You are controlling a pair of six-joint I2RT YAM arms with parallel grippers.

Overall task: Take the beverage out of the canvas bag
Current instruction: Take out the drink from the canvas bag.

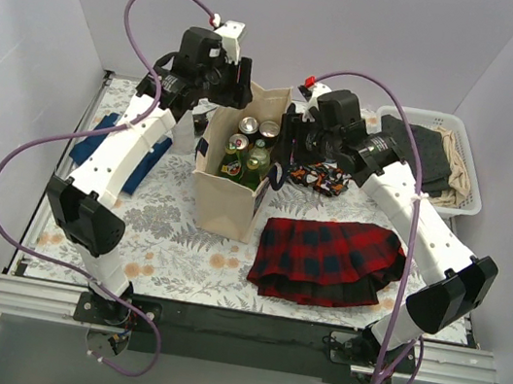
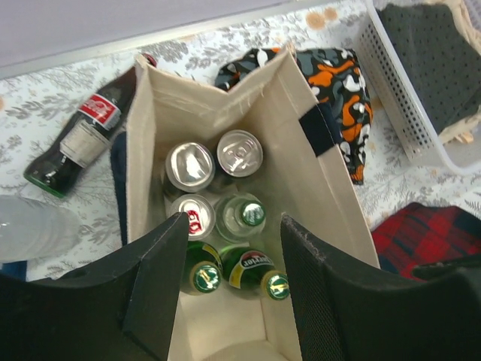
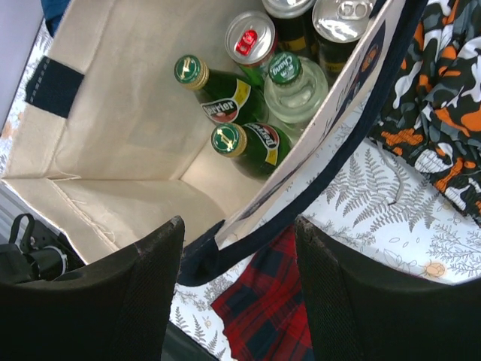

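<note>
Floral tablecloth (image 1: 170, 237), centre: canvas bag (image 1: 225, 202) of bottles (image 2: 252, 267); left gripper (image 2: 234, 222) open, empty; right gripper (image 3: 239, 226) open astride rim; unheld bag may tip.

Canvas bag (image 2: 323, 203): cream woven cloth, matt, with navy webbing handles.
Cans (image 2: 189, 165): bare metal tops, bright and reflective.
Green bottles (image 3: 225, 98): glossy glass, paper labels, metal caps.
Basket (image 2: 398, 113): white perforated plastic, smooth.
Plaid cloth (image 1: 325, 253): soft, matt.
Worktop (image 1: 176, 258): matt printed cover.
</note>
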